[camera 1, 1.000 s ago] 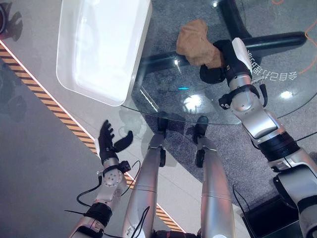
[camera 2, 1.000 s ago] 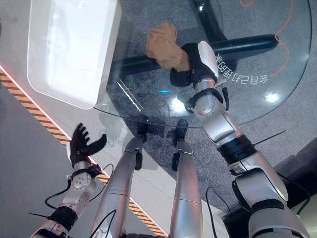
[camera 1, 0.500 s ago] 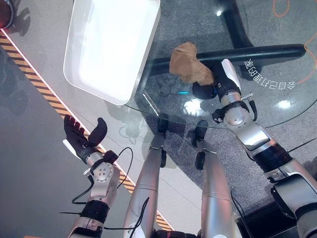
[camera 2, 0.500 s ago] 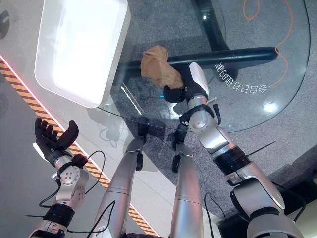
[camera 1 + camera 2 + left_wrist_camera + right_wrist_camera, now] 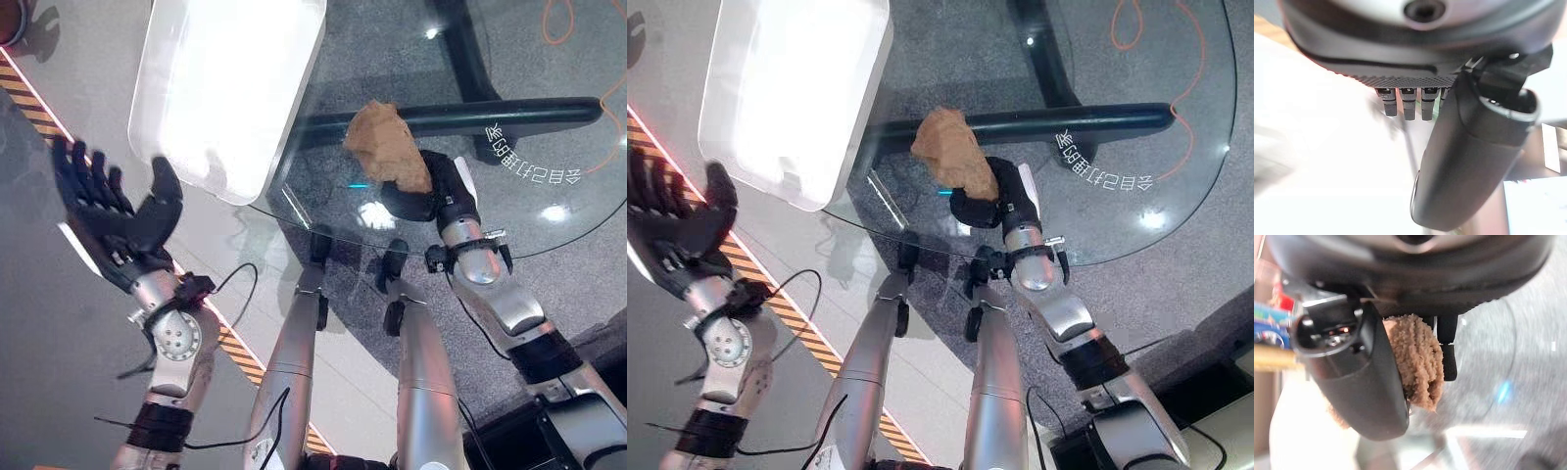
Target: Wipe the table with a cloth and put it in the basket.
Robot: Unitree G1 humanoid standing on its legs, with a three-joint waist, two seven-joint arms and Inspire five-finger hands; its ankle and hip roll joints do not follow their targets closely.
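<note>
The cloth, a crumpled brown bundle, is pinched between the thumb and curled fingers of the right hand and is held above the glass table, bulging out ahead of the fingertips. In the right wrist view the ribbed fabric is seen clamped against the thumb. The wiping step is judged to be in hand, with nothing yet placed in the basket, the white tub that lies beyond the cloth and towards the robot's left, overlapping the table's edge. For the next move, the grasp would need to be kept while the bundle is carried over the basket's rim and released. The left hand is held up off the table with fingers straight and spread, grasping nothing. White characters are printed on the glass beside the right hand; they appear reversed and cannot be read.
</note>
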